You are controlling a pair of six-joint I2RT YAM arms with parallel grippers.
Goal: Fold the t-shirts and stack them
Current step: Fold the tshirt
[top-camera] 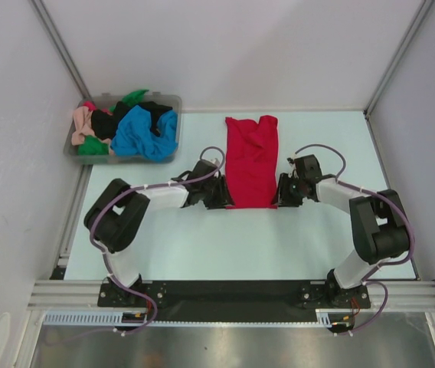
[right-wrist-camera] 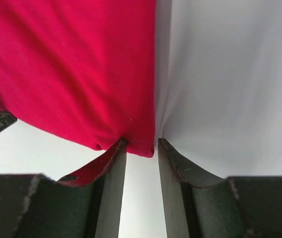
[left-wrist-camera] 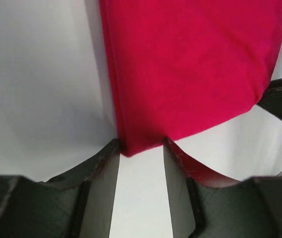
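Observation:
A red t-shirt [top-camera: 250,161] lies flat on the table as a long narrow strip, neck end far. My left gripper [top-camera: 219,195] sits low at its near left corner. In the left wrist view the jaws [left-wrist-camera: 141,144] stand partly apart with the red cloth [left-wrist-camera: 190,64] corner filling the gap at their tips. My right gripper [top-camera: 285,192] is at the near right corner. Its jaws [right-wrist-camera: 141,144] are also apart; one fingertip [right-wrist-camera: 120,146] presses on the cloth [right-wrist-camera: 71,64], and the corner lies between the tips. Other t-shirts [top-camera: 145,132], blue, black, green and pink, are heaped at the far left.
The heap of shirts lies in a clear grey plastic bin [top-camera: 170,100] at the table's far left corner. Grey walls and metal frame posts close in the pale table [top-camera: 225,245] on three sides. Each wrist view shows the other gripper at its edge.

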